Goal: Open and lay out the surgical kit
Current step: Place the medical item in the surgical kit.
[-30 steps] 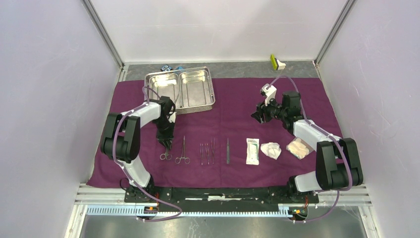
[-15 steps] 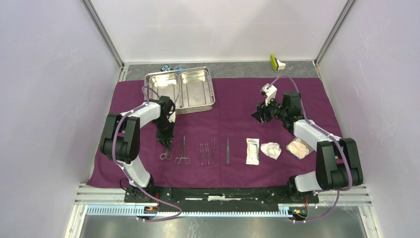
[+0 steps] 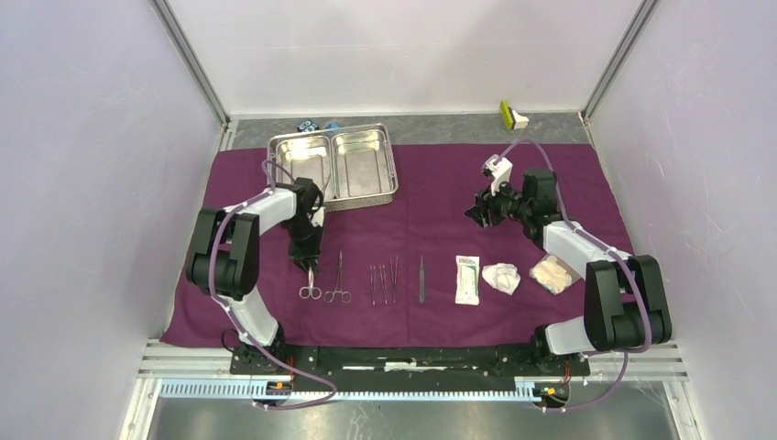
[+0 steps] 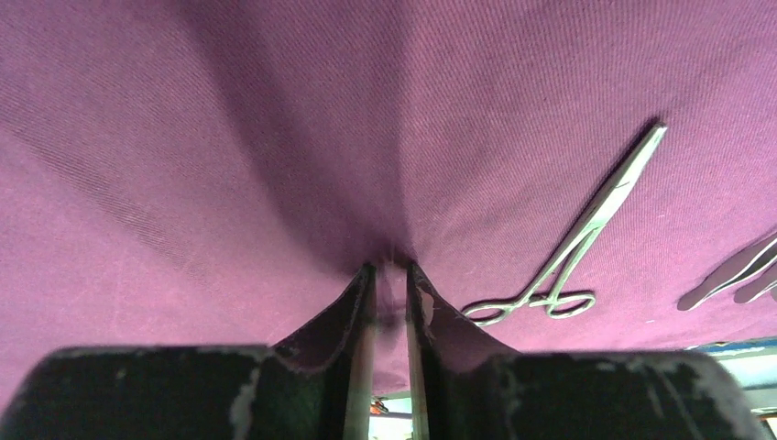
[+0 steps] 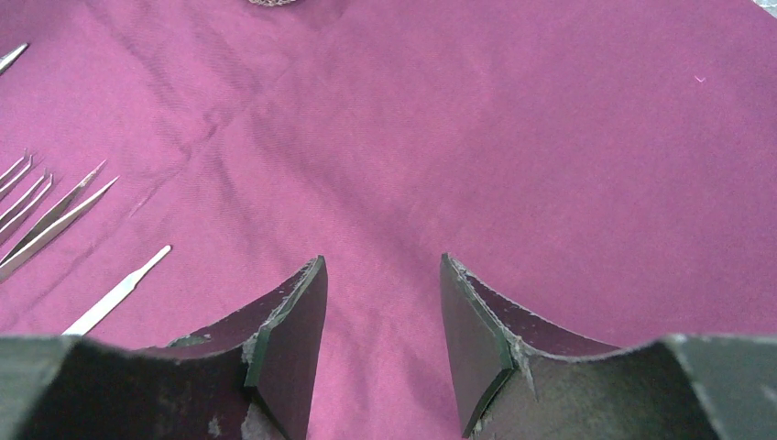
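Observation:
The purple cloth [image 3: 440, 183] lies spread over the table. The steel tray [image 3: 396, 174] stands at its back left. In a row near the front lie two ring-handled forceps, tweezers [image 3: 383, 280], a slim instrument [image 3: 421, 280], the white packet [image 3: 467, 280] and two gauze wads [image 3: 501, 277] [image 3: 552, 273]. My left gripper [image 3: 307, 264] points down, tips on the cloth [image 4: 183, 137], jaws nearly closed at the tip of the left forceps [image 3: 310, 286]. The second forceps [image 4: 586, 229] lies beside it. My right gripper [image 3: 478, 213] hovers open and empty over bare cloth [image 5: 550, 137], with the tweezers [image 5: 55, 215] to its left.
On the grey strip behind the cloth sit a small black-and-blue object [image 3: 308, 126], a small blue block [image 3: 332, 126] and a yellow-green and white item [image 3: 511, 114]. White walls with metal posts close in the sides.
My left gripper has stayed in place, but more of the left forceps shows in front of it, its rings a touch nearer. The right arm has not moved.

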Available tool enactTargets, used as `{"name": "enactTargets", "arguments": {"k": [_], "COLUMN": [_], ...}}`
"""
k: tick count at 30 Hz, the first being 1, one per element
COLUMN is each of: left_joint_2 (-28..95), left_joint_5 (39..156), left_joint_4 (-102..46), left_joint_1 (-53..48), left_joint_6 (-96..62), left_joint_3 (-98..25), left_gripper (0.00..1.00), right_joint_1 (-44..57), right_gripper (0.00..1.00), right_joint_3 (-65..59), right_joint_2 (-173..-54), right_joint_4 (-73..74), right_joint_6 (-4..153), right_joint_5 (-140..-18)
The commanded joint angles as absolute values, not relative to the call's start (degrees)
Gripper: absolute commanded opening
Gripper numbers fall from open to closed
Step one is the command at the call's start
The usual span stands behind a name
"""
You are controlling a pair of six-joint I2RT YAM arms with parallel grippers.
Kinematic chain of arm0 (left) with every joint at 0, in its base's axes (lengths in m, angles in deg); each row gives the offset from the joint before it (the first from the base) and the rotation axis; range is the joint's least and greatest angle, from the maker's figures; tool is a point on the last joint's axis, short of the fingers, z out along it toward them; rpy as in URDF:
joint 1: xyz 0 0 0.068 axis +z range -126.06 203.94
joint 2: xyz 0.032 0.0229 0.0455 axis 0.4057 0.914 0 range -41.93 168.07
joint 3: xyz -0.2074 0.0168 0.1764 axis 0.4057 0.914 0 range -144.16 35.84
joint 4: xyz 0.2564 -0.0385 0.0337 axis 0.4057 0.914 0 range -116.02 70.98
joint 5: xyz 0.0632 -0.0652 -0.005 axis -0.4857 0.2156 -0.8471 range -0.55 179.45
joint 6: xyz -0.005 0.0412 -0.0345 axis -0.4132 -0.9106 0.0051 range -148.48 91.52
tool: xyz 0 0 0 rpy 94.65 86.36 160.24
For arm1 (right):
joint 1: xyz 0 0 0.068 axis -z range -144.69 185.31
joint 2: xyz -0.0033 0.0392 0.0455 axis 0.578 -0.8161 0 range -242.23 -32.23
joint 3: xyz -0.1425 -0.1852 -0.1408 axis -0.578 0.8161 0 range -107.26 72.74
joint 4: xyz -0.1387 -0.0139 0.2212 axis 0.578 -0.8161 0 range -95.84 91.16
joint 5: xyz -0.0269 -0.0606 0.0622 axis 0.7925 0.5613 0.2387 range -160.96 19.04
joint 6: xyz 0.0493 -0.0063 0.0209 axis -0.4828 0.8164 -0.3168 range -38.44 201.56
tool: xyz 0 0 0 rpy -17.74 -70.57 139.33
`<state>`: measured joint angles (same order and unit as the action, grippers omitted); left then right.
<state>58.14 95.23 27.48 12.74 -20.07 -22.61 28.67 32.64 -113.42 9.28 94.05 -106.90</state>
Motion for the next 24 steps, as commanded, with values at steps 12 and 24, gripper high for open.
{"name": "enactTargets", "arguments": {"k": [12,24], "left_joint_2": [59.19,56.89], "left_joint_5": [96.13,97.19], "left_joint_4": [27.78,28.21], "left_joint_1": [13.39,13.39], "left_joint_6": [-22.16,-22.41], "left_joint_3": [-23.92,-24.05], "left_gripper": [0.27,0.28], "right_joint_1": [29.07,29.11], "right_gripper": [0.55,0.55], "right_joint_3": [32.61,32.58], "right_joint_2": [-112.66,-112.59], "right_joint_4": [11.41,11.53], "right_joint_6": [94.21,94.13], "right_joint_5": [-107.51,-107.69]}}
